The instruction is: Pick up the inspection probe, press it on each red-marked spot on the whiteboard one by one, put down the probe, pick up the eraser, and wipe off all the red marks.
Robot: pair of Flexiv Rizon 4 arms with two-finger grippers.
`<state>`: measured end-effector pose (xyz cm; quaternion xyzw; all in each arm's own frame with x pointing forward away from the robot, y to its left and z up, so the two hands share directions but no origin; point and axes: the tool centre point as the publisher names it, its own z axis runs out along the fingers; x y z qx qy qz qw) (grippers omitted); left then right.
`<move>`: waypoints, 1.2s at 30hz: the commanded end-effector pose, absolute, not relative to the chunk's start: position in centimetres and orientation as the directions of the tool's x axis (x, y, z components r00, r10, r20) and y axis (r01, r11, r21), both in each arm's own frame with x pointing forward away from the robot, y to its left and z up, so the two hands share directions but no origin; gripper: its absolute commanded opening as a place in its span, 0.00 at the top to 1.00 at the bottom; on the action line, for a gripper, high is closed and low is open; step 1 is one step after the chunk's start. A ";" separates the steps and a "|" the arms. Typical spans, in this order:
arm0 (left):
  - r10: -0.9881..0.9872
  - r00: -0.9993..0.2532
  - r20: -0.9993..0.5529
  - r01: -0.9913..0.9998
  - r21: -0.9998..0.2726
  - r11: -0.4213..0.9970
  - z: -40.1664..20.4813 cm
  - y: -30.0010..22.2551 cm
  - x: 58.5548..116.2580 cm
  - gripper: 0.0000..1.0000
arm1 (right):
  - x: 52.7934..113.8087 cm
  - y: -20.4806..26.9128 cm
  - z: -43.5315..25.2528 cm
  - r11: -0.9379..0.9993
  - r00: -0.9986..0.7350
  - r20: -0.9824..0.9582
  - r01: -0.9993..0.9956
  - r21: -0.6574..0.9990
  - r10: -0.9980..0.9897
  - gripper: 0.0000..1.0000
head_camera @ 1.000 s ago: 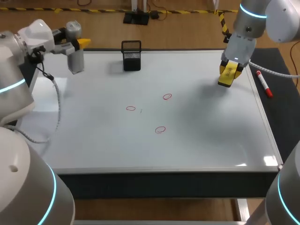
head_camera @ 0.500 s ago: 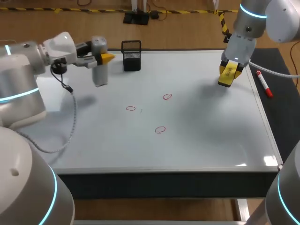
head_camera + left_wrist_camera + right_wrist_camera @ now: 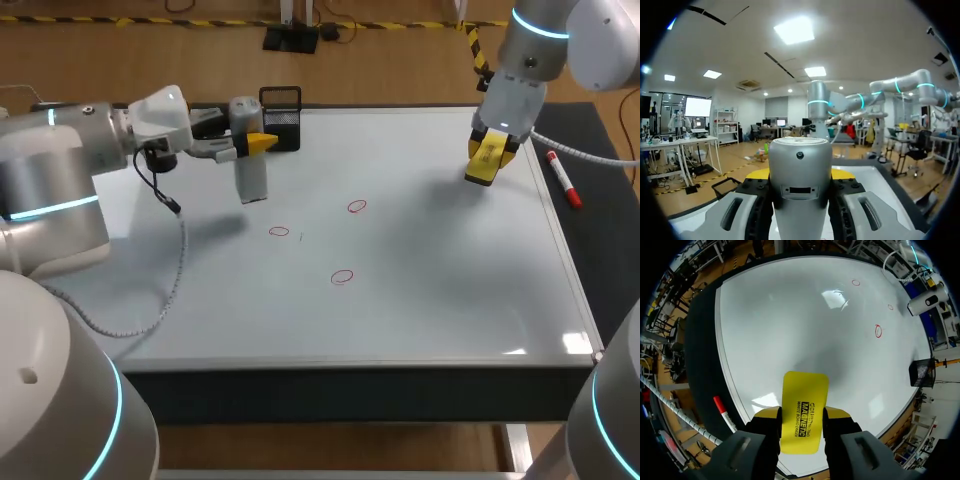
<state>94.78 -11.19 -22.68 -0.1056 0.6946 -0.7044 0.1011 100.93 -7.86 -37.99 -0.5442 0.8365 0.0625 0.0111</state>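
A: Head: left tool [image 3: 252, 146] is clamped on the probe [image 3: 251, 178], nearest red mark [image 3: 279, 232] below and slightly past it. Risk: off-centre press. Tool lies level, probe roughly upright.
B: Left wrist: probe sits squarely in the tool; marks hidden.
A: Right wrist: right tool [image 3: 801, 421] grips the eraser [image 3: 804, 410] above the whiteboard [image 3: 790, 315], marks well ahead. Dropping early would smear them. Wrist points down.

The black mesh holder [image 3: 281, 120] is standing at the far edge of the whiteboard [image 3: 450, 290]. Just in front of it, the left gripper [image 3: 258, 143] is blocking the way with the upright probe [image 3: 250, 172]. Well to its right, the right gripper [image 3: 488, 155] is hanging with the eraser [image 3: 484, 168]. Between them, bare board is lying open.
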 end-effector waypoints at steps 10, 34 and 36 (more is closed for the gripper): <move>-0.162 -0.987 0.011 -0.005 -0.999 -0.037 -24.9 -13.9 93.0 1.00 | 101.0 -7.9 -37.9 0.398 -0.405 -0.083 -0.913 0.091 -0.910 1.00; -0.104 -0.994 0.022 -0.017 -0.999 -0.051 -27.2 -14.7 91.4 1.00 | 101.0 -7.9 -37.9 0.398 -0.405 -0.083 -0.913 0.091 -0.910 1.00; -0.103 -0.994 0.020 -0.015 -0.999 -0.051 -27.4 -14.7 91.2 1.00 | 101.0 -7.9 -37.9 0.398 -0.405 -0.083 -0.913 0.091 -0.910 1.00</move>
